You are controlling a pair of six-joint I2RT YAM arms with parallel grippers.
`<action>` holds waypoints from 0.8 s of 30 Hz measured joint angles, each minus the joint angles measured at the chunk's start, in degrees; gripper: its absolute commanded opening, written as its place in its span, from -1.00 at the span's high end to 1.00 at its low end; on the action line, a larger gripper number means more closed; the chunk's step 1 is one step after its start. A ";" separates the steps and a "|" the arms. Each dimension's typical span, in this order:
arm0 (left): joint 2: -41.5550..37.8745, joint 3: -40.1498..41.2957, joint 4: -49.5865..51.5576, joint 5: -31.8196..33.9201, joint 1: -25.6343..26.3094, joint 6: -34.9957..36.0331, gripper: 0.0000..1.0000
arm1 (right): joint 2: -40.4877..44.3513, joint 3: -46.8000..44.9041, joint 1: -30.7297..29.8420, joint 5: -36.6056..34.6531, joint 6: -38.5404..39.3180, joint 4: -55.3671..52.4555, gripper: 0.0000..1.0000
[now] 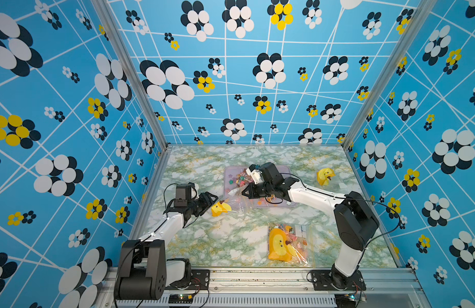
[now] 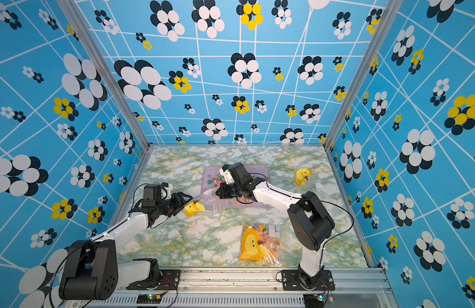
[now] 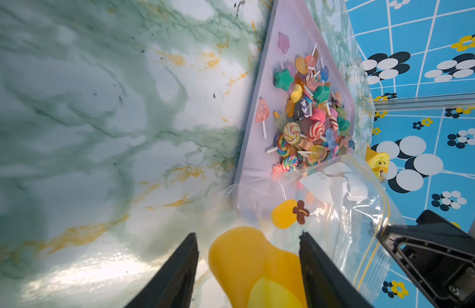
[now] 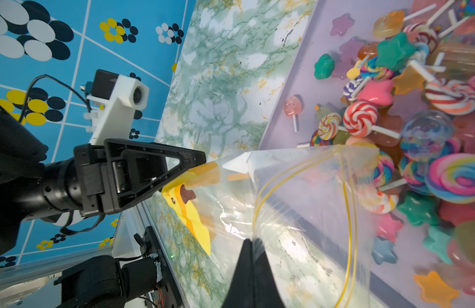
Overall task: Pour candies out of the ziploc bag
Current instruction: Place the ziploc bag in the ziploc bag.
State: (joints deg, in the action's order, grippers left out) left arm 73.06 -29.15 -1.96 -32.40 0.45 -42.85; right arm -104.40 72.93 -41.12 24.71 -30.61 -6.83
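The ziploc bag [image 1: 237,204] [image 2: 212,204], clear with a yellow duck print and a yellow zip line, hangs between my two grippers, its mouth over the edge of the lilac tray [image 1: 291,204]. The candies [image 1: 240,178] [image 3: 308,120] [image 4: 417,120], swirl lollipops and star shapes, lie heaped in the tray just past the mouth. My right gripper [image 1: 243,192] [image 4: 248,241] is shut on the bag's clear edge [image 4: 297,200]. My left gripper [image 1: 215,201] [image 3: 248,236] stands open astride the bag's yellow duck end [image 3: 351,213], with a gap at one finger.
A second bag [image 1: 287,244] with a duck print and sweets inside lies near the front edge. A yellow duck figure [image 1: 324,176] sits at the back right, a white scrap [image 1: 343,185] beside it. Patterned blue walls close in the marbled table [image 1: 204,240] on three sides.
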 measured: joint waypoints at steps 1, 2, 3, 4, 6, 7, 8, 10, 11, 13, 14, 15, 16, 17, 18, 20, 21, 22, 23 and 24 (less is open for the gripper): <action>0.22 0.90 -1.14 -0.48 0.09 -0.59 -0.09 | 0.00 0.00 -0.17 0.00 0.00 -0.09 0.91; 0.44 1.90 -2.25 -0.92 0.28 -1.18 -0.02 | 0.00 0.00 -0.37 0.00 0.00 -0.11 0.91; 0.72 2.67 -3.13 -1.31 0.44 -1.70 0.07 | 0.00 0.00 -0.50 0.00 0.00 -0.11 0.91; 0.98 3.21 -3.96 -1.64 0.61 -2.29 0.19 | -0.02 0.00 -0.57 0.02 0.00 -0.15 0.91; 1.57 4.00 -5.79 -2.25 0.98 -3.02 0.54 | -0.02 0.09 -0.76 0.00 0.00 -0.28 0.92; 1.88 4.15 -6.43 -2.49 1.14 -3.56 0.70 | 0.00 0.11 -0.83 0.02 0.00 -0.28 0.92; 2.19 4.33 -7.34 -2.82 1.25 -3.82 0.84 | -0.02 0.17 -0.87 0.02 0.00 -0.33 0.93; 2.51 4.33 -8.00 -3.02 1.40 -4.13 1.00 | 0.00 0.37 -0.94 0.00 0.00 -0.42 0.95; 2.49 4.31 -8.28 -2.99 1.44 -3.98 1.00 | 0.00 0.46 -0.94 -0.02 0.02 -0.48 0.96; 2.14 4.24 -8.33 -2.95 1.44 -3.85 1.00 | 0.24 0.52 -1.05 -0.31 0.24 -0.90 0.98; 1.60 4.24 -8.24 -2.93 1.40 -3.67 1.00 | 0.61 0.55 -1.11 -0.57 0.48 -1.62 0.98; 0.74 4.24 -8.09 -2.95 1.27 -3.61 1.00 | 1.16 0.55 -1.14 -0.87 0.85 -2.45 0.98; -0.39 4.17 -7.76 -2.97 1.09 -3.48 1.00 | 1.79 0.59 -1.14 -1.27 1.29 -3.15 0.99; -1.64 3.98 -7.32 -2.93 0.87 -3.26 1.00 | 2.67 0.68 -1.14 -1.73 1.66 -3.98 0.99; -3.02 3.67 -7.06 -2.91 0.59 -3.02 1.00 | 3.58 0.83 -1.14 -2.10 2.03 -4.72 0.99; -5.38 2.64 -6.23 -2.67 0.24 -2.58 1.00 | 5.60 1.07 -1.14 -2.71 2.86 -5.92 0.99; -6.58 1.97 -5.84 -2.54 0.09 -2.29 1.00 | 6.69 1.07 -1.14 -3.04 3.26 -6.32 0.99; -7.52 1.44 -5.68 -2.51 0.02 -2.10 1.00 | 7.50 1.07 -1.14 -3.21 3.52 -6.62 0.99; -8.48 0.81 -5.49 -2.32 -0.02 -1.86 1.00 | 8.41 1.07 -1.14 -3.37 3.85 -6.82 0.99; -9.33 0.22 -5.35 -2.25 -0.02 -1.55 1.00 | 9.14 1.07 -1.14 -3.48 4.15 -7.02 0.99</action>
State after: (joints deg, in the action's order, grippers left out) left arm 63.72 -28.93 -7.31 -34.65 0.43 -44.40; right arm -95.26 74.00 -42.26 21.23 -26.46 -13.85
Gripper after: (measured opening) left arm 0.048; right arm 0.048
